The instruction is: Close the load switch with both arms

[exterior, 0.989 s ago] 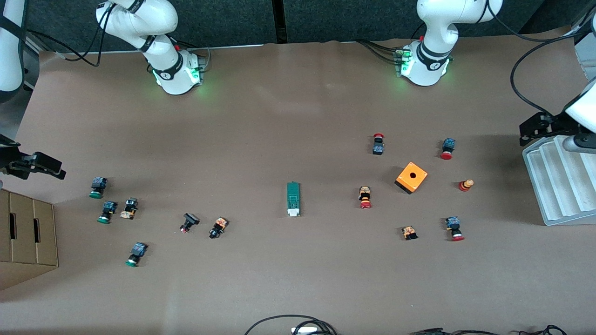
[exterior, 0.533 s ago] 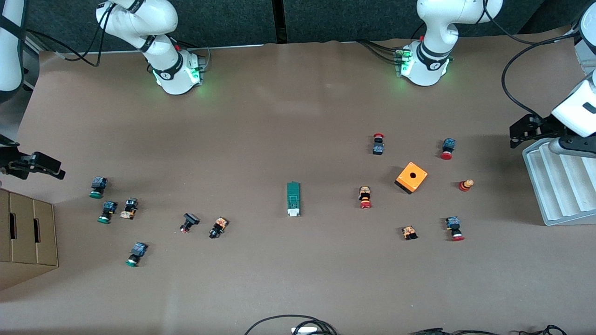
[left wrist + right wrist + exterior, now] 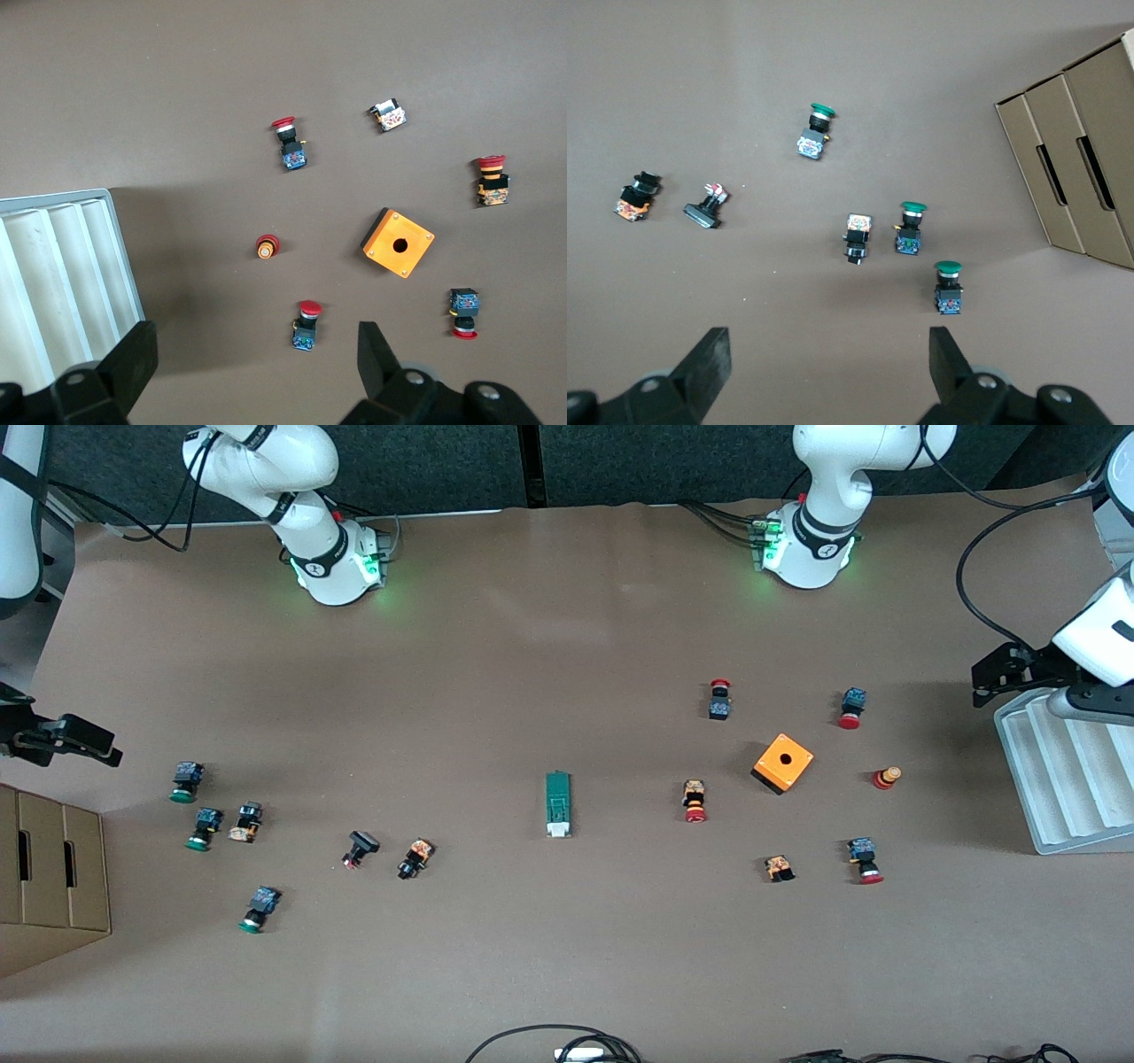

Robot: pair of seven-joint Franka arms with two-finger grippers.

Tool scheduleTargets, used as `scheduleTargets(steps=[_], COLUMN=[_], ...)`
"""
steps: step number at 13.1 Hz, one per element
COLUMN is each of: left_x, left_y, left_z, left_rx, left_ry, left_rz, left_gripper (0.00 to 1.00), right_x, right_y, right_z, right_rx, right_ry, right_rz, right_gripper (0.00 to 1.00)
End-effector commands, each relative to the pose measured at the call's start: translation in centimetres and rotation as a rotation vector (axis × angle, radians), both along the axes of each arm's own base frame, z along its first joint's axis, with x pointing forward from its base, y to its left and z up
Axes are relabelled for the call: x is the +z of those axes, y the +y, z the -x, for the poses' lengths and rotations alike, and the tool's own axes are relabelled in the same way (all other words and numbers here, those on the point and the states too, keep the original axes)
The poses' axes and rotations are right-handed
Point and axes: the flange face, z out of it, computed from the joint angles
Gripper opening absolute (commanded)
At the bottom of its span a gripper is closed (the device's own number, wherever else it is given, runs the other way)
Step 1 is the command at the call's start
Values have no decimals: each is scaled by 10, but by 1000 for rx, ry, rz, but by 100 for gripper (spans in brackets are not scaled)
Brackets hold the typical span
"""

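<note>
A brown table seen from above holds the load switch (image 3: pixel 557 804), a narrow green block with a white slider end, lying flat near the middle, its white end toward the front camera. Both arms are high and out at the table's ends, well apart from it. The left gripper (image 3: pixel 252 359) hangs with its fingers spread wide and empty, over the edge of a white ribbed tray (image 3: pixel 1067 775); below it lie an orange box (image 3: pixel 398 243) and several red-capped buttons (image 3: pixel 306 324). The right gripper (image 3: pixel 828 363) is likewise spread wide and empty, beside a cardboard box (image 3: pixel 1081 159), with green-capped buttons (image 3: pixel 949 287) under it. The step in hand looks like the approach: each arm should probably travel inward and come down on the switch from its own end of the table, one steadying the green body while the other pushes the white slider. Bare table surrounds the switch, so there is open room to descend; the nearest obstacles are a red-capped button (image 3: pixel 695 801) toward the left arm's end and a small black and orange part (image 3: pixel 415 858) toward the right arm's end.
</note>
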Motion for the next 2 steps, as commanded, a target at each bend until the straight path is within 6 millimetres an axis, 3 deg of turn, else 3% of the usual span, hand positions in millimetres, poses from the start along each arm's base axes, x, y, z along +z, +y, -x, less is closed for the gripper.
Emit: scheduleTargets(steps=[1,2], left_x=[5,5], left_y=[2,2], left_z=[-3,-3], left_rx=[0,0], left_ry=[1,1], left_rz=[0,0], left_gripper=[100,100], right_x=[8,7], right_y=[1,1], right_z=[1,2], right_rx=[13,15], right_ry=[-3,0], right_rz=[16,17], right_gripper=[100,100])
